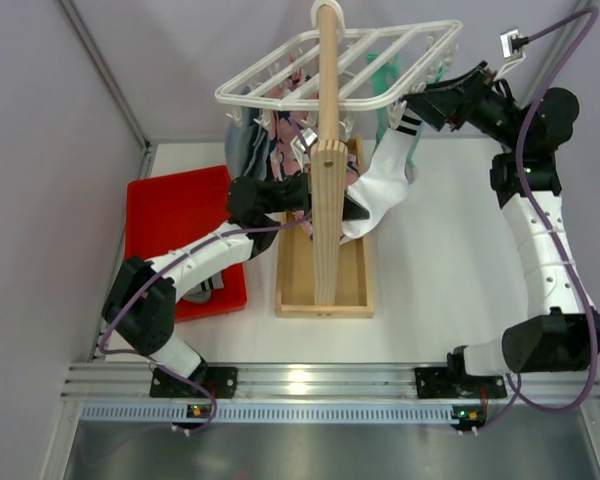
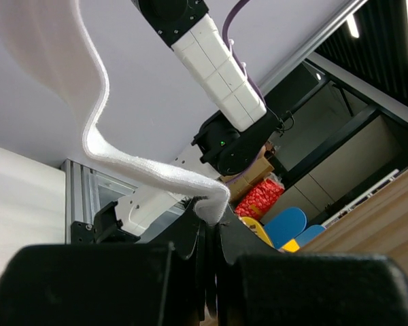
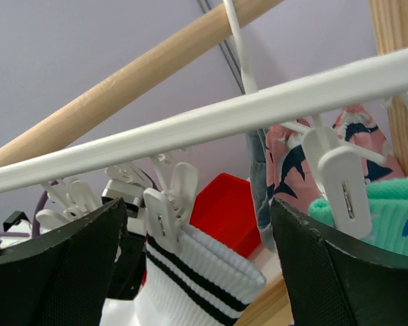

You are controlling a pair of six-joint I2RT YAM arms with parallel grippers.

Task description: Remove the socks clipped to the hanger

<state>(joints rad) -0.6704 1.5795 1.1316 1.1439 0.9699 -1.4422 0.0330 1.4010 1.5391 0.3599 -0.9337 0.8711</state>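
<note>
The white grid hanger (image 1: 380, 52) hangs on a wooden post (image 1: 327, 150). A white sock with black stripes (image 1: 388, 175) hangs from a clip at the hanger's right side. My left gripper (image 1: 355, 208) is shut on this sock's toe end; the left wrist view shows the white sock (image 2: 88, 129) pinched in the gripper (image 2: 211, 216). My right gripper (image 1: 415, 103) is open at the sock's cuff. In the right wrist view the striped cuff (image 3: 211, 282) and its clip (image 3: 164, 219) sit between the fingers (image 3: 54, 272) under the hanger bar (image 3: 224, 115). A teal sock (image 3: 387, 204) hangs to the right.
A red bin (image 1: 175, 215) stands at the left with a striped sock in its near end. The post's wooden box base (image 1: 323, 285) lies mid-table. A pink printed cloth (image 1: 280, 115) and a blue-grey cloth (image 1: 245, 145) hang at the hanger's left.
</note>
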